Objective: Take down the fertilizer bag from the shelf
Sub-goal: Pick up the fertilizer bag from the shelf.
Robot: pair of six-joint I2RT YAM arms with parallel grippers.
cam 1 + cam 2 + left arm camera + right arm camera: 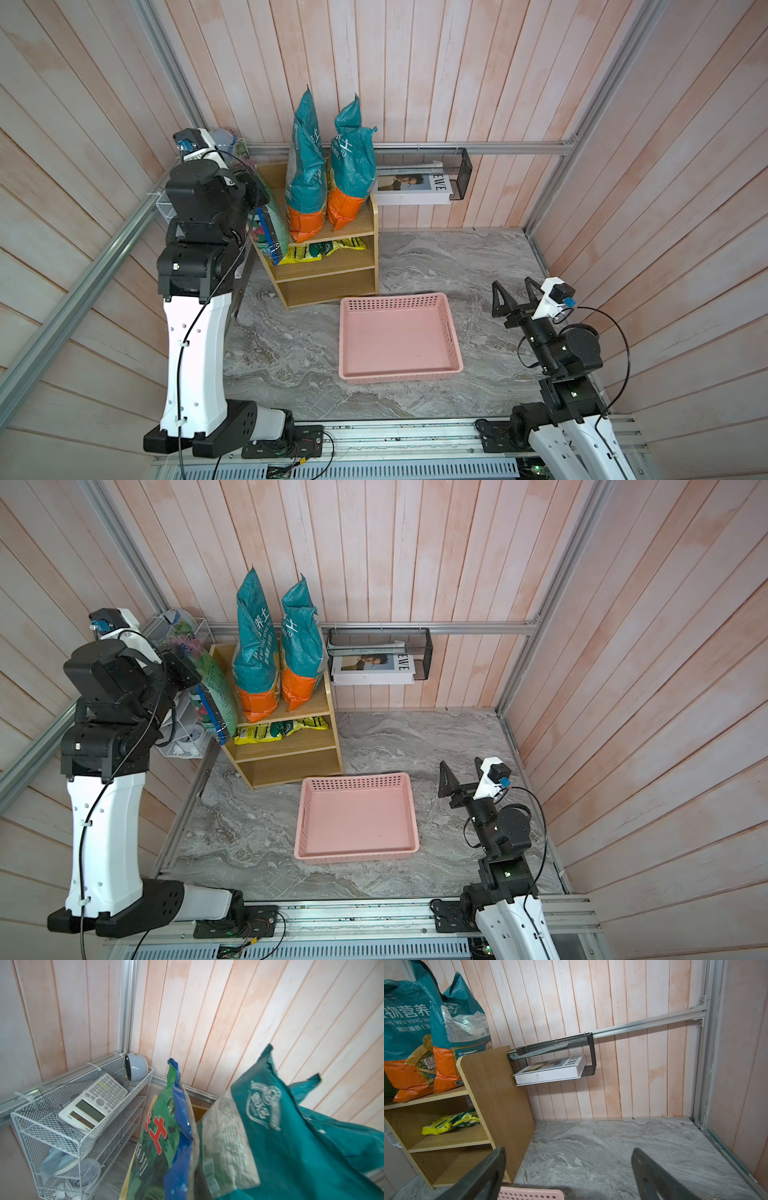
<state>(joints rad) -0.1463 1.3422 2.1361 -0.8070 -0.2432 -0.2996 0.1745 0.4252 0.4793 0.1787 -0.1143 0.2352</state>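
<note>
Fertilizer bag (214,696): green, blue-edged, hanging tilted at left side of shelf (291,750), next to white wire rack (62,1147) | left fingers (183,671): clamped on the bag's upper part | right fingers (483,1174): spread apart, empty, well above table (457,270) beside pink basket (399,336)

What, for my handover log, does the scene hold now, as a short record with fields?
left gripper: shut on green bag, which hangs tilted at the shelf end nearest that arm
right gripper: open, holding nothing, beside pink basket
shelf top tier: two teal bags, upright
shelf middle tier: yellow pack, lying flat
pink basket: nothing in it, in front of the shelf
</note>
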